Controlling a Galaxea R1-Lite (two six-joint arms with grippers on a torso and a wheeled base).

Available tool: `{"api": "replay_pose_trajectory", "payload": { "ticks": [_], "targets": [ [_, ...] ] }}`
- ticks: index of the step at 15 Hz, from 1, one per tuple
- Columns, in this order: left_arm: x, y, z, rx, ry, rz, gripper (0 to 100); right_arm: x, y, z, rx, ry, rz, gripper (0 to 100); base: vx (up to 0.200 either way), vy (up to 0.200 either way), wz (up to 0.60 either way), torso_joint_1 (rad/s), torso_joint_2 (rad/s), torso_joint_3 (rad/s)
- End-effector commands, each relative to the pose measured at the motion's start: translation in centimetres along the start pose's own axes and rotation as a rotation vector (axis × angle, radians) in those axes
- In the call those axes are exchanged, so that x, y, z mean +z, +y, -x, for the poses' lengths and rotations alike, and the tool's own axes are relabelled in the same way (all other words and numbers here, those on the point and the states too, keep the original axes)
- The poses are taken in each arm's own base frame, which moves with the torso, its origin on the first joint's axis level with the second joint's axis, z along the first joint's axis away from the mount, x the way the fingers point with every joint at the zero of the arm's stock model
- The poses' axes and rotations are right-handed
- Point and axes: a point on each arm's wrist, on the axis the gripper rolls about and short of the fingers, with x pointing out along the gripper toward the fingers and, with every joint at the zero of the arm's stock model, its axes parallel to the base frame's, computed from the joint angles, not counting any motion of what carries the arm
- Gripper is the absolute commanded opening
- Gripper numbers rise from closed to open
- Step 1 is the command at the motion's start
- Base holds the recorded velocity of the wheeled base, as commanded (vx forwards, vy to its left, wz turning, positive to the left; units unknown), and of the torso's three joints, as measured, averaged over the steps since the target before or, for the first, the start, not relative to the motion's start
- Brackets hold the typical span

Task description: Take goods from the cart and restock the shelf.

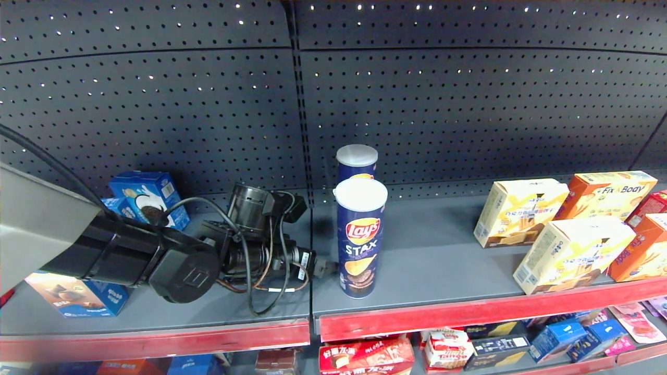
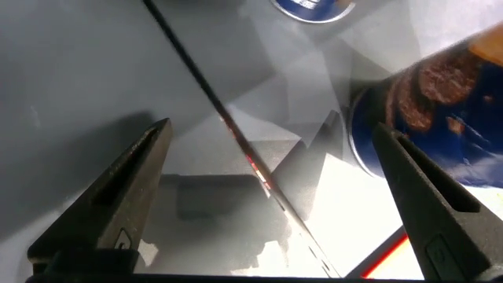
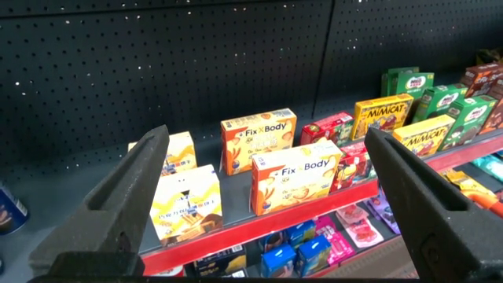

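**Pegboard shelf [image 1: 432, 260]: 2 cans upright, both grippers empty**

Dark pegboard [image 1: 443, 104] backs a grey deck edged with a red price rail [image 1: 469, 310]. The front chip can [image 1: 359, 239] stands upright near the rail, and the rear chip can [image 1: 356, 161] stands directly behind it. Blue biscuit boxes [image 1: 148, 198] sit to the left; yellow boxes [image 1: 521, 211] and orange boxes [image 1: 604, 195] sit well apart to the right.

The left gripper [image 1: 325, 268] lies low over the deck, just beside the front can's base. In its wrist view the fingers [image 2: 126, 196] are spread wide with only bare shelf between them, and the can [image 2: 448, 102] is outside one finger. Whether that finger touches the can is unclear. The right gripper [image 3: 266, 135] is also spread wide and holds nothing, facing the boxed goods.

Judging by this, the front can looks placed and let go. What remains is backing the left arm out without tipping it, then bringing more goods for the bare stretch between cans and boxes
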Motion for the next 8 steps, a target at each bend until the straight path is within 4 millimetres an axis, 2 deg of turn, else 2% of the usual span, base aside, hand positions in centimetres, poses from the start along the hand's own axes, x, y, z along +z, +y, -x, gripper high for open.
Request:
{"api": "replay_pose_trajectory", "payload": {
  "ticks": [1, 3, 5, 8],
  "targets": [
    [0.0, 0.1, 0.0, 0.009, -0.003, 0.024, 100, 0.0, 0.0, 0.0, 0.0, -0.002, -0.001, 100, 0.0, 0.0, 0.0, 0.0, 0.0, 0.0],
    [0.1, 0.2, 0.1, 0.02, -0.006, 0.044, 100, 0.0, -0.1, 0.2, 0.0, -0.005, -0.002, 100, 0.0, 0.0, 0.0, 0.0, 0.0, 0.0],
    [0.6, 0.3, 1.6, 0.038, -0.039, 0.056, 100, 0.0, -0.1, 0.2, 0.003, -0.006, -0.003, 100, 0.0, 0.0, 0.0, 0.0, 0.0, 0.0],
    [0.4, 1.4, 6.0, 0.074, -0.094, 0.097, 100, 0.0, -0.2, 0.4, 0.009, -0.01, -0.006, 100, 0.0, 0.0, 0.0, 0.0, 0.0, 0.0]
  ]
}}
